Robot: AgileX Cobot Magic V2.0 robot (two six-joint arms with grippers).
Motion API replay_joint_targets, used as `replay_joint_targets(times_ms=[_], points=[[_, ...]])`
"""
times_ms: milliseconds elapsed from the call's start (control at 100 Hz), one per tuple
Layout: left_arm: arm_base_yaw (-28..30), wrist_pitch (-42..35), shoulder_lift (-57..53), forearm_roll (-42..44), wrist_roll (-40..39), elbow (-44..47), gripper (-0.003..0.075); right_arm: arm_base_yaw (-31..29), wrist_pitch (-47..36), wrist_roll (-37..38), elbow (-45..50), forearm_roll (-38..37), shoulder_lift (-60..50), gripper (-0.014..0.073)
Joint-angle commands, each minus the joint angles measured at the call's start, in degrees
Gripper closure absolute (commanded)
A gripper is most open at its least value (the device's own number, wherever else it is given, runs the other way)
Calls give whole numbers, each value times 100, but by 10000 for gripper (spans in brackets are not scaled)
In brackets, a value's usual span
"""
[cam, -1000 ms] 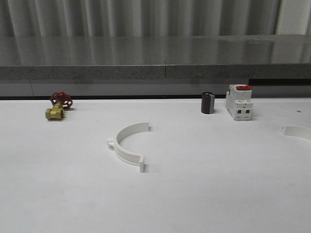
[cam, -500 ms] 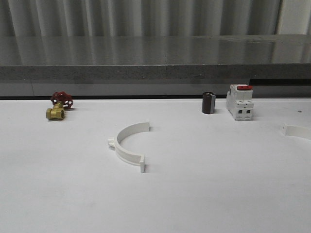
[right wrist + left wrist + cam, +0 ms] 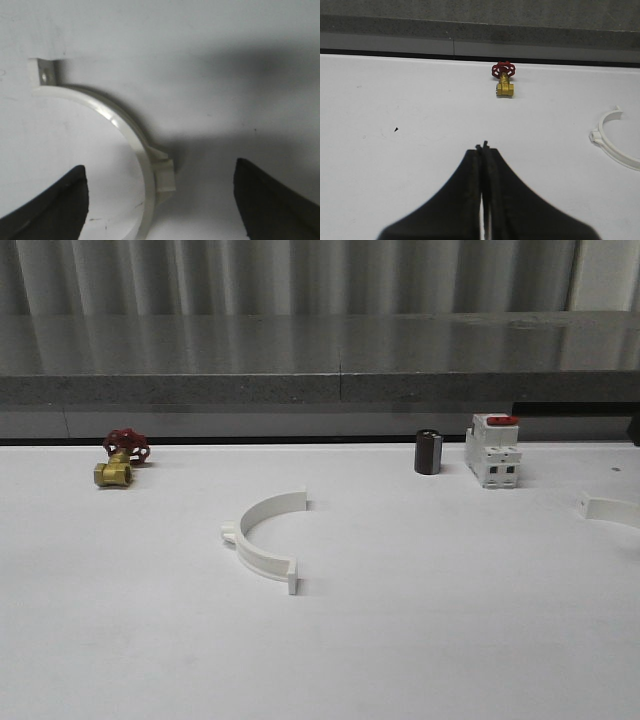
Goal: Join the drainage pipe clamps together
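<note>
- Drainage pipe clamps, two white plastic half-ring bands with small end tabs, lie apart on the white table (image 3: pixel 420 640): one clamp (image 3: pixel 264 540) in front and left of the white boxy red-topped breaker (image 3: pixel 492 451), unmoved since earlier; the other clamp (image 3: pixel 610 509) right of the breaker, at the frame edge, also unmoved.
- Right gripper (image 3: pixel 160 200): black fingers spread wide over the second clamp (image 3: pixel 125 130), not touching.
- Left gripper (image 3: pixel 483 150): fingers pressed together, empty, facing the brass red-handled valve (image 3: pixel 504 82).
</note>
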Motion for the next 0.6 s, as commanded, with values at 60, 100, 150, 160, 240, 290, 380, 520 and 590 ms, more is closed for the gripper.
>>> replay_joint_targets(times_ms=[60, 100, 150, 160, 240, 290, 380, 520, 590], points=[[4, -391, 47, -73, -6, -143, 740, -29, -220, -102, -163, 20, -59, -2], [4, -391, 47, -73, -6, -143, 740, -29, -225, -102, -164, 20, -33, -2], [4, -391, 47, -73, -6, -143, 740, -29, -236, -102, -164, 20, 19, -2], [4, -391, 47, -73, -6, -143, 740, -29, -237, -102, -164, 20, 24, -2], [4, -391, 47, -73, -6, -143, 740, -29, -237, -102, -164, 20, 98, -1], [4, -391, 47, -73, -6, -143, 740, -29, -230, -102, -164, 20, 149, -1], [4, -391, 47, -73, -6, -143, 740, -29, -194, -102, -164, 20, 199, 1], [4, -391, 47, -73, -6, -143, 740, -29, -126, -96, -164, 25, 200, 133], [4, -391, 47, -73, -6, -143, 740, -29, -80, -96, -164, 37, 200, 272]])
